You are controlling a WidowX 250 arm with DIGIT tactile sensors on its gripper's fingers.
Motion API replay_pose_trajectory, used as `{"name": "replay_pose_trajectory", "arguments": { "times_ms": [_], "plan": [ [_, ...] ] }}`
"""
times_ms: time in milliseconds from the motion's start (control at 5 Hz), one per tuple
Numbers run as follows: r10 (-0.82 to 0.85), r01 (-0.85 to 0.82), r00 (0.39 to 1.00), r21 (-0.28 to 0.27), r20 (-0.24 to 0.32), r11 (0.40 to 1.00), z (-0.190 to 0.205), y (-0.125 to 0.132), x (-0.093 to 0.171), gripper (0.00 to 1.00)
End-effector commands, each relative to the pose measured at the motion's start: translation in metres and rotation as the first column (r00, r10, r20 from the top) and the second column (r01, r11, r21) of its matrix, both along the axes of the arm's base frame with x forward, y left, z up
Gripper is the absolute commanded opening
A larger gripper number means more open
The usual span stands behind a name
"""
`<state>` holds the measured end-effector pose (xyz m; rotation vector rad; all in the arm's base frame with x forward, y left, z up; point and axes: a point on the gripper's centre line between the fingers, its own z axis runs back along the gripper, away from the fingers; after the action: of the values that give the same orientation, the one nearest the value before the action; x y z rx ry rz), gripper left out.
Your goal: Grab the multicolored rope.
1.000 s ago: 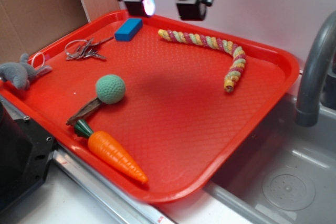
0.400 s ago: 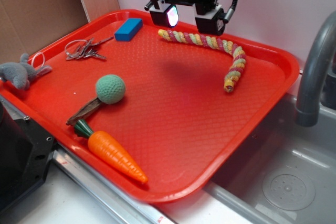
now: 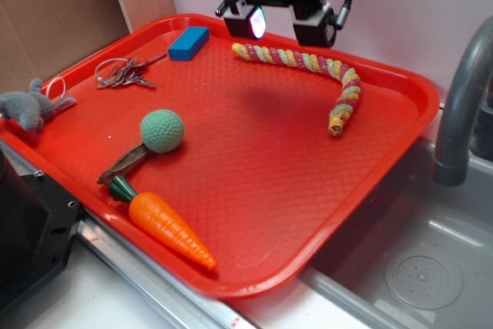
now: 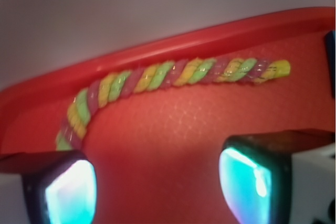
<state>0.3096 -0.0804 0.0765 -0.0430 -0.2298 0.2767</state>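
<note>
The gripper hangs over the far side of the red tray with its two fingers spread apart and nothing between them, their glowing pads framing bare tray floor in the wrist view. The multicolored rope lies just beneath and slightly beyond the fingertips, running along the tray's back rim and curling away to one side, and it seems untouched, though the exterior view cannot settle how high the fingers stand above it. Farther out from the tool lie a blue block, a green ball and an orange carrot.
</note>
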Motion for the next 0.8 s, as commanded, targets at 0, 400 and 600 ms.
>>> {"name": "replay_pose_trajectory", "arguments": {
  "times_ms": [0,400,600],
  "plan": [
    [-0.054,0.054,0.999,-0.032,0.003,0.998,0.016,-0.057,0.007,1.00],
    [-0.048,0.044,0.993,-0.041,-0.107,0.998,-0.014,-0.063,0.021,1.00],
    [-0.049,0.042,0.988,-0.055,-0.144,0.998,-0.025,-0.062,0.019,1.00]
  ]
}}
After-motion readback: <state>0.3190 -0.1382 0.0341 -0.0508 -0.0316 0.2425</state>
